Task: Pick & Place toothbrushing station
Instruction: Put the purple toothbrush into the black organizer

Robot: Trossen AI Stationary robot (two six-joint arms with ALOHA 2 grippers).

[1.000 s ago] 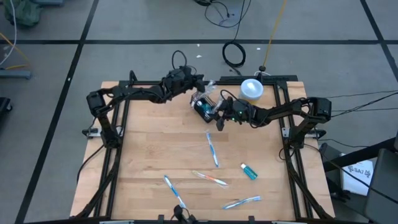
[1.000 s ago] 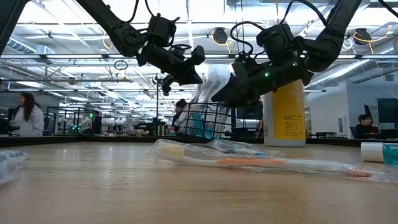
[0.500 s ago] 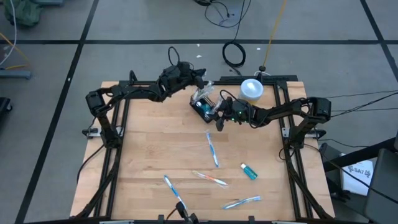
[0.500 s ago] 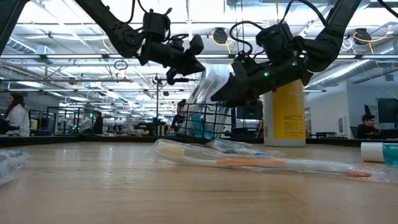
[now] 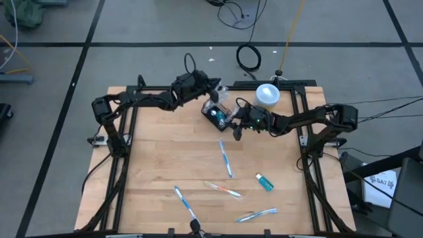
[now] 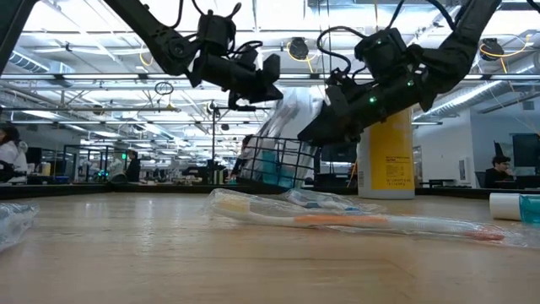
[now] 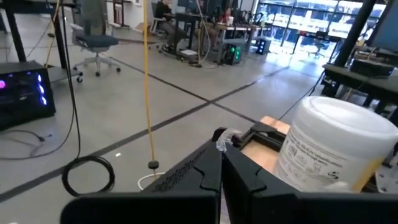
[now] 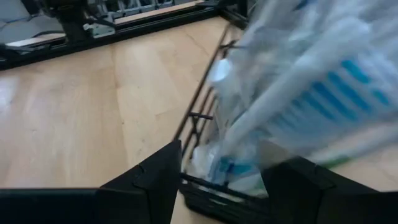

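The toothbrushing station, a small black wire-mesh basket [image 5: 216, 114], stands on the table at the far middle; it also shows in the low view [image 6: 283, 165]. Clear-wrapped toothbrush packets [image 6: 289, 114] stick up out of it. My left gripper [image 5: 213, 89] is above the basket, shut on the top of a packet. My right gripper [image 5: 236, 121] is open at the basket's right side, its fingers [image 8: 155, 177] standing on either side of the basket's end [image 8: 205, 186]. I cannot tell whether they touch it. My left gripper pinches the top end of a clear toothbrush packet [image 7: 222, 138] between its two fingertips. The fingers come slanting from the table's left and above. The packet hangs below them, with its lower end in the basket.
A yellow cup with a white lid [image 5: 268, 94] stands just right of the basket at the far edge. Several wrapped toothbrushes [image 5: 226, 158] [image 5: 223, 190] [image 5: 186, 203] and a small teal tube [image 5: 264, 182] lie on the table's near half. People show in the room beyond the table.
My left gripper has risen a little and gone toward the table's right, staying shut over the basket. My right gripper has risen slightly. The basket has stayed on the table.
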